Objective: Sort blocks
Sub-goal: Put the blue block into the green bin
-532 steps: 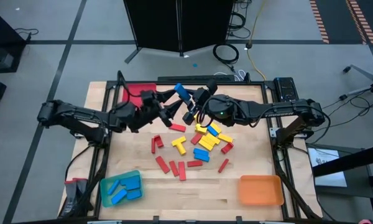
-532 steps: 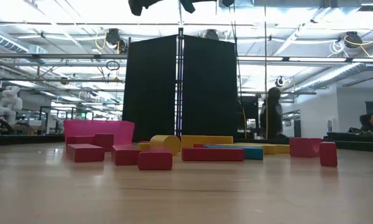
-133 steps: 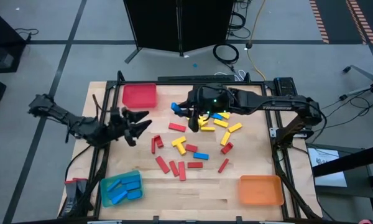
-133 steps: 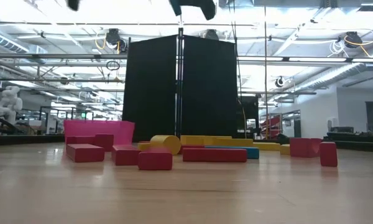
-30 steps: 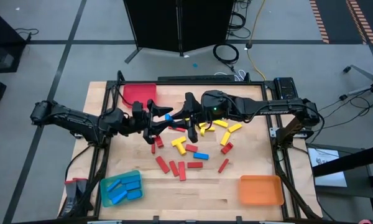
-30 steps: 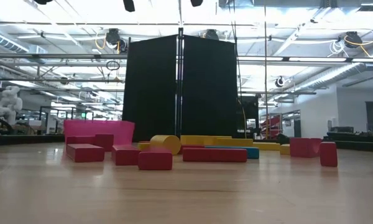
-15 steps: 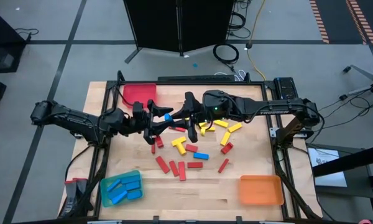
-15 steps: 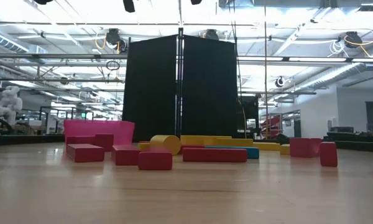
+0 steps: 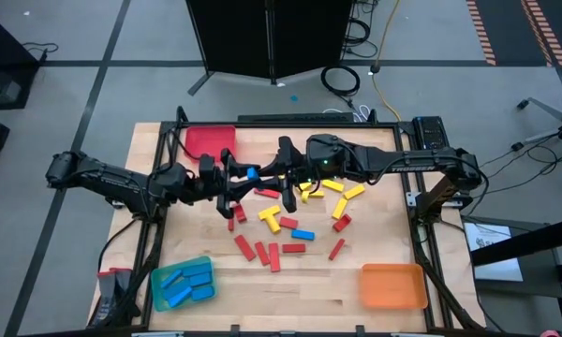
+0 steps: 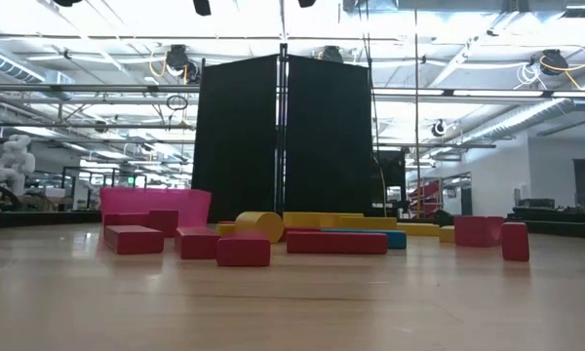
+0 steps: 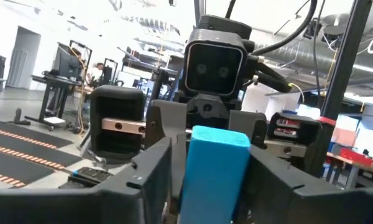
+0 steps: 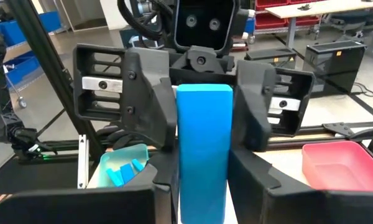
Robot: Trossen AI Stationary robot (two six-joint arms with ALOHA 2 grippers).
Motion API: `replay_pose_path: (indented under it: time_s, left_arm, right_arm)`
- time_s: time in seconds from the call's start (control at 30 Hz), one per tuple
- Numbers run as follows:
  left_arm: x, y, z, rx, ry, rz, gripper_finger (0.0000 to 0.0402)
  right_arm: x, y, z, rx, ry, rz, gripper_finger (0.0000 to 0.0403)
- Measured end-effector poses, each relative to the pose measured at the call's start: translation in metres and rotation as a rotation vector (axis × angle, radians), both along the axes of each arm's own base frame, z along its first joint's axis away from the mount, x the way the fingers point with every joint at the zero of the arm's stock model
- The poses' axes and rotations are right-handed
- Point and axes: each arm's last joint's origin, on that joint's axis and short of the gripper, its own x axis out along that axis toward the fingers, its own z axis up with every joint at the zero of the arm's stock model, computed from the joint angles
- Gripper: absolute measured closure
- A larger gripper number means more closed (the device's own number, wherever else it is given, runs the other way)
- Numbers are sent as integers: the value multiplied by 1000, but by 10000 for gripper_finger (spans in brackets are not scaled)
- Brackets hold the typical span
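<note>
- My left gripper [image 9: 239, 178] and my right gripper [image 9: 270, 175] meet nose to nose in the air above the far middle of the pale wooden table [image 9: 356, 290].
- Between them is one blue block [image 9: 252, 174], a solid flat rectangular bar, lifted clear of the table top.
- My right gripper is clenched on one end of the blue block; in the right wrist view its two dark fingers [image 12: 248, 180] press the bar's sides.
- My left gripper is closing around the other end of the same blue block, its fingers [image 11: 270, 177] not yet pressing the bar.
- Both wrist views look straight along the bar at the opposite gripper's camera housing.
- Under and beside my right arm, yellow blocks [image 9: 342, 195] lie scattered near the table's middle.
- The red blocks [image 9: 267, 251] lie loose nearer the front; a few more sit just beside my left gripper.
- A second blue bar [image 9: 303, 234] lies flat among them, apart from any tray.
- A red plastic tray [image 9: 211, 142] stands at the far left corner.
- A teal plastic tray [image 9: 181, 283] at the near left corner holds several blue bars.
- An orange plastic tray [image 9: 392, 285] sits at the near right corner.
- In the low view the red and yellow pieces stand in a row on the wood before a tall black panel [image 10: 283, 136].
</note>
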Motion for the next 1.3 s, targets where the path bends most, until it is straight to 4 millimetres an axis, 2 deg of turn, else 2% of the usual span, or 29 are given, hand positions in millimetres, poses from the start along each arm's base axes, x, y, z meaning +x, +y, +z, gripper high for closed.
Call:
replay_pose_path:
  time_s: [0.23, 0.53, 0.6, 0.77, 0.87, 0.93, 1.07, 1.3]
  left_arm:
    - [0, 0, 0, 31, 1, 5, 278]
    - [0, 0, 0, 28, -2, 1, 279]
    - [0, 0, 0, 21, -2, 0, 279]
    - [0, 0, 1, 10, -6, 3, 279]
    - [-1, 0, 1, 19, -5, 8, 279]
    - [-3, 1, 3, 38, -7, 18, 279]
    - [-13, 2, 8, 41, 21, 18, 279]
    - [-51, -4, 0, -140, 293, -133, 279]
  right_arm:
    - [0, 0, -1, 13, 14, -1, 322]
    - [-1, 0, -1, 12, 17, -1, 316]
    - [-1, 0, -1, 6, 18, -5, 276]
    - [-1, -2, -2, -3, 26, -82, 129]
    - [-2, -6, -8, 41, 94, -123, 72]
    - [-4, -8, -13, 65, 149, -131, 56]
    - [-8, -8, -24, 66, 270, -134, 54]
    - [-18, -2, -38, 87, 457, -33, 72]
